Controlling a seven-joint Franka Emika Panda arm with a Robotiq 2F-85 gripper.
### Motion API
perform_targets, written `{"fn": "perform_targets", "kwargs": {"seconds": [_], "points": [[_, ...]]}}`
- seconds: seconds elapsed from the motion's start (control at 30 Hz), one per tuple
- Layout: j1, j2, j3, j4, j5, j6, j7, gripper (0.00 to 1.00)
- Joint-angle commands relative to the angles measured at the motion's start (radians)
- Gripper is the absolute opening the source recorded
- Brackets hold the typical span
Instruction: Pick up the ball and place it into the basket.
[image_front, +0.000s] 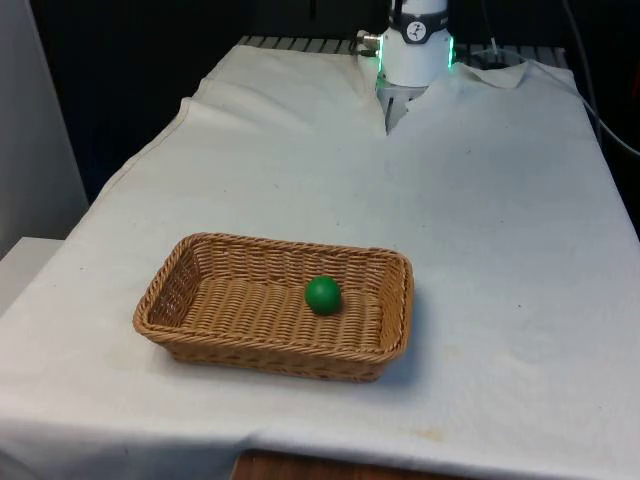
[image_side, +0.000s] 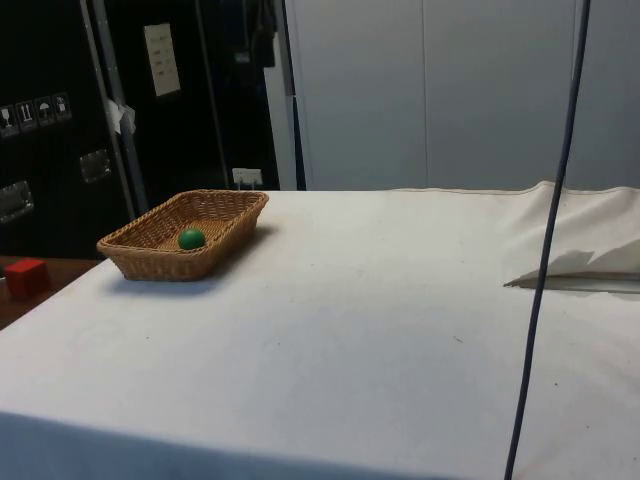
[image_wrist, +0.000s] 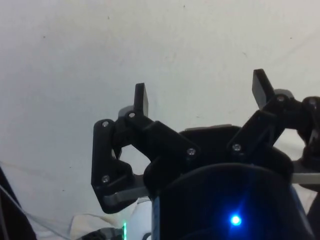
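A green ball (image_front: 322, 294) lies inside the woven wicker basket (image_front: 170, 290), towards the front view's right end of it. From the side, the ball (image_side: 191, 239) rests on the floor of the basket (image_side: 235, 205) near the table's far corner. My gripper (image_wrist: 202, 95) stands open with nothing between its two black fingers (image_wrist: 142, 98), and bare white cloth lies beyond them. The arm's base (image_front: 412, 45) stands at the far end of the table, well away from the basket.
White cloth (image_front: 480, 230) covers the whole table, with a fold near the robot's base. A black cable (image_side: 545, 250) hangs down across the side view. A small red box (image_side: 25, 277) sits below the table beside the basket's corner.
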Motion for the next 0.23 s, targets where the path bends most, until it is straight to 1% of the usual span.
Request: {"fn": "perform_targets", "kwargs": {"seconds": [0.0,0.17,0.2], "points": [[0.003,-0.010,-0.002,-0.005,-0.022,-0.002,0.020,1.00],[0.003,-0.014,-0.001,-0.009,-0.027,0.002,0.044,1.00],[0.000,-0.008,0.000,-0.003,-0.014,-0.004,0.031,1.00]]}}
